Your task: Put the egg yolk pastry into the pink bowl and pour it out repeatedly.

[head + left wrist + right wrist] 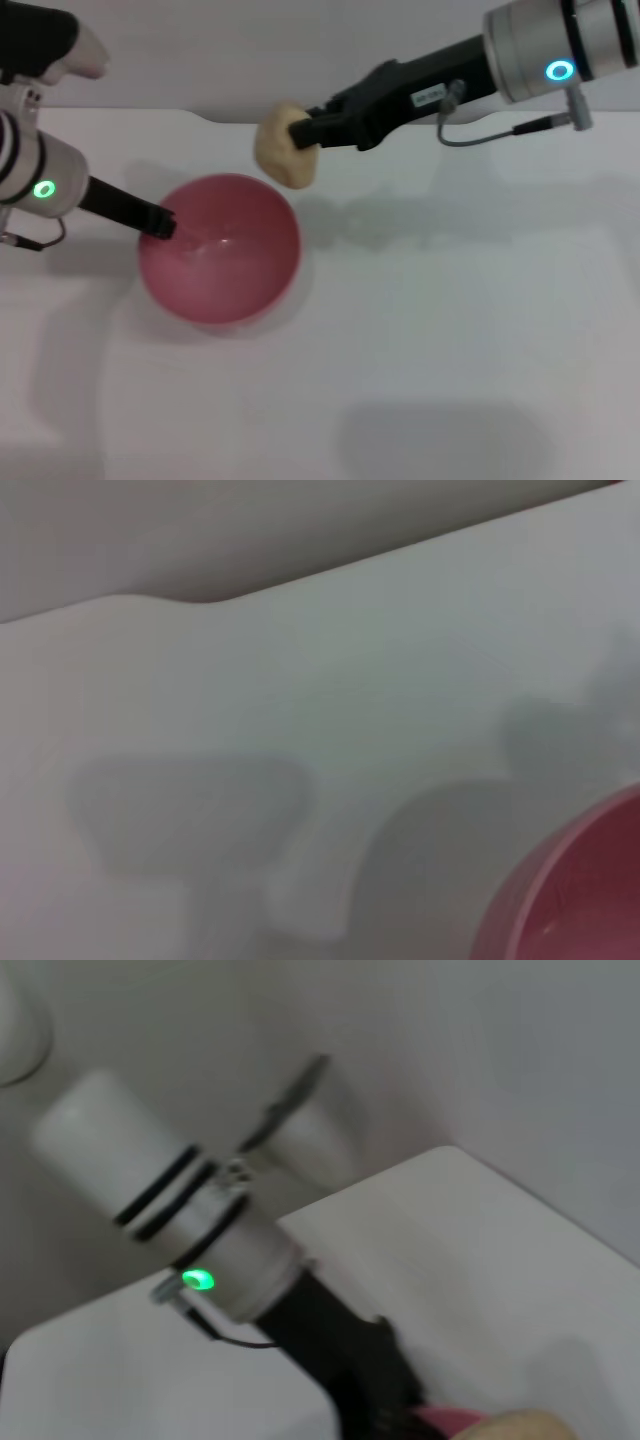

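Right gripper (305,130) clamps the small pale tan, creased egg yolk pastry (283,147) above the round glossy pink plastic bowl's (240,290) far rim; drop pending. Left gripper (163,220) pinches the near-left rim.

White table (450,330), pale wall (250,50)

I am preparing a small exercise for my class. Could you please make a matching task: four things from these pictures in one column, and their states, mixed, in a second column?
Things:
1. pale tan egg-shaped pastry
2. round pink plastic bowl
3. left gripper
4. right gripper

States:
A. grips the bowl's rim
B. held in the air
C. held just above the white table, nothing inside
D. shut on the pastry

Pairs: 1-B, 2-C, 3-A, 4-D
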Robot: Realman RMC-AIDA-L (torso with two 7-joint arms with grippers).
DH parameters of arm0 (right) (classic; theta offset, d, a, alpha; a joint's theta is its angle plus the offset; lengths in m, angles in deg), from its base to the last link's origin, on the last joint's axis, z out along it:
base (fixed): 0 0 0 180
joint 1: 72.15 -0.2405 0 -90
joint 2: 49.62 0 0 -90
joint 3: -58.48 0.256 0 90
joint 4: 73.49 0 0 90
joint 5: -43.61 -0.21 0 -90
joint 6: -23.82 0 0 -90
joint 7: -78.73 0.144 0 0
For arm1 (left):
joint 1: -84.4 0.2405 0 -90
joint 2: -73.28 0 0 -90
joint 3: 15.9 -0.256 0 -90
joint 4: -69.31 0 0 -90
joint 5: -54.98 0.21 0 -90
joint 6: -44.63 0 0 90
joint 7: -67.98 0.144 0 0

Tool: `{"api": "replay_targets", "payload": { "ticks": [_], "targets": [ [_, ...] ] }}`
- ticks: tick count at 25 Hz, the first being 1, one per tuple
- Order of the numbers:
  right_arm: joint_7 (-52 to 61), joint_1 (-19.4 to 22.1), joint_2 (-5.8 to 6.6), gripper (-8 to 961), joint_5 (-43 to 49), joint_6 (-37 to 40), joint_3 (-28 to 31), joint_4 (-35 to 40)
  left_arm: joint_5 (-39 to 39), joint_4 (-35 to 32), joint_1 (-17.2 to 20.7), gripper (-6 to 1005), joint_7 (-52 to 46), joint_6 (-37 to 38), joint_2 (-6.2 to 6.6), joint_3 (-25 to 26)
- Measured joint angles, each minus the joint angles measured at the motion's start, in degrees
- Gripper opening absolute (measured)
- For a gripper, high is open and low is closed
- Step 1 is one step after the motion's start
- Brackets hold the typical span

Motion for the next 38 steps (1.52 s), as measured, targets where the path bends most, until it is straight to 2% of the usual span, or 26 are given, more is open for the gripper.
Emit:
{"api": "replay_targets", "payload": {
  "ticks": [4, 9, 13, 18, 19, 22, 25, 31, 34, 38],
  "targets": [
    [-1.83, -1.12, -0.04, 120, -0.26, -1.40, -5.94, -1.44, -2.25, 0.14, -1.07, -1, -1.31, -0.07, -0.09, -2.44],
    [-2.40, -1.56, -0.10, 79, 1.64, -2.12, -12.44, -2.16, -3.62, 0.40, -2.26, -1, -1.61, 0.14, -0.07, -2.86],
    [-2.40, -1.03, -0.26, 83, 2.45, -3.59, -14.42, -2.08, -3.93, 0.47, -2.46, -1, -1.65, 0.15, -0.09, -2.94],
    [-2.39, 0.17, -0.33, 319, 2.49, -4.14, -13.68, -1.07, -4.32, 0.47, -2.10, 0, -1.69, -0.10, -0.01, -2.96],
    [-2.35, 0.47, -0.34, 334, 2.51, -4.26, -13.23, -0.82, -4.33, 0.47, -1.93, 0, -1.68, -0.31, -0.01, -2.97],
    [-1.93, 2.33, -0.32, 379, 2.49, -5.15, -8.59, 0.02, -4.34, 0.30, -0.96, 0, -1.33, -1.75, 0.00, -2.98],
    [-1.82, 5.17, -0.22, 423, 2.34, -5.37, -1.33, 0.54, -5.56, -1.64, 2.02, 0, -0.01, -5.59, -0.01, -3.21],
    [-3.02, 12.67, -0.06, 484, 2.57, -6.34, 14.31, -1.11, -21.70, -9.56, 14.24, 0, 13.02, -19.45, 0.22, -6.29],
    [-4.43, 15.91, -0.15, 485, 2.57, -6.29, 20.25, -1.85, -31.37, -12.57, 20.36, 0, 24.89, -28.11, 0.23, -10.61],
    [-5.96, 19.23, -0.18, 487, 2.58, -6.12, 26.70, -3.81, -37.12, -14.54, 25.31, -1, 34.80, -40.02, 0.19, -18.67]
  ]
}}
